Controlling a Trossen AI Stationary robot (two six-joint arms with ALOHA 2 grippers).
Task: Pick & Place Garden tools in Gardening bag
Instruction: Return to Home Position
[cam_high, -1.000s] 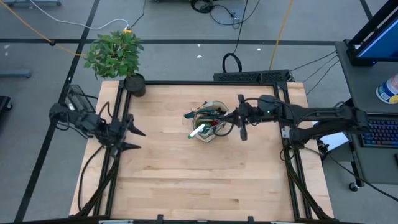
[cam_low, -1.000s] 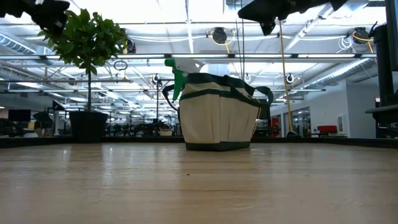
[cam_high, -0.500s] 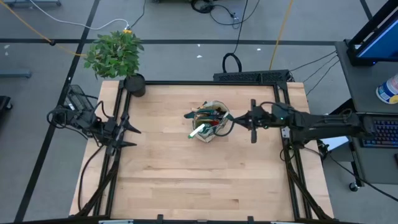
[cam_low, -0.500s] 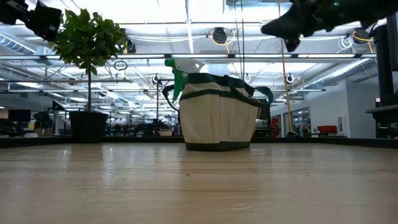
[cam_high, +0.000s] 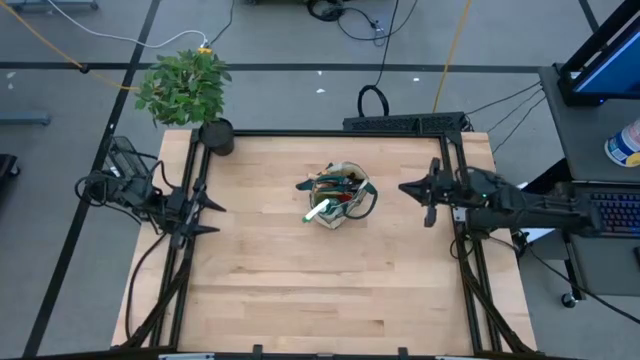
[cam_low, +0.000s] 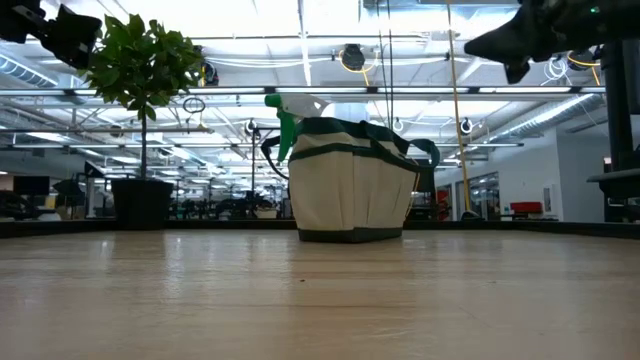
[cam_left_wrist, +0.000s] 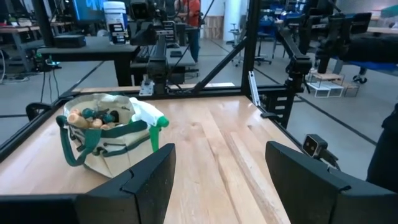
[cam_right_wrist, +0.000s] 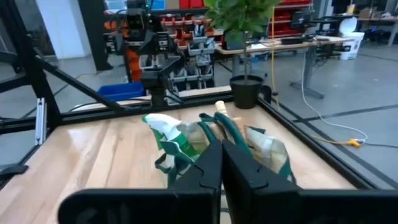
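Note:
The beige gardening bag (cam_high: 338, 198) with green trim stands on its base in the middle of the far half of the table. It also shows in the low view (cam_low: 350, 180). Garden tools stick out of its top: wooden handles (cam_left_wrist: 84, 118) and a green-white sprayer (cam_high: 318, 212). My left gripper (cam_high: 208, 218) is open and empty at the table's left edge. My right gripper (cam_high: 418, 200) is shut and empty, high above the table near its right edge, to the right of the bag.
A leafy potted plant (cam_high: 188, 92) in a black pot stands at the table's far left corner. The black frame rails (cam_high: 462, 240) run along the table's edges. Bare wood lies over the near half of the table.
My right gripper has drawn back from beside the bag toward the table's right edge, staying high above the table. My left gripper has drawn back a little toward the left edge. The bag and the tools in it have kept still.

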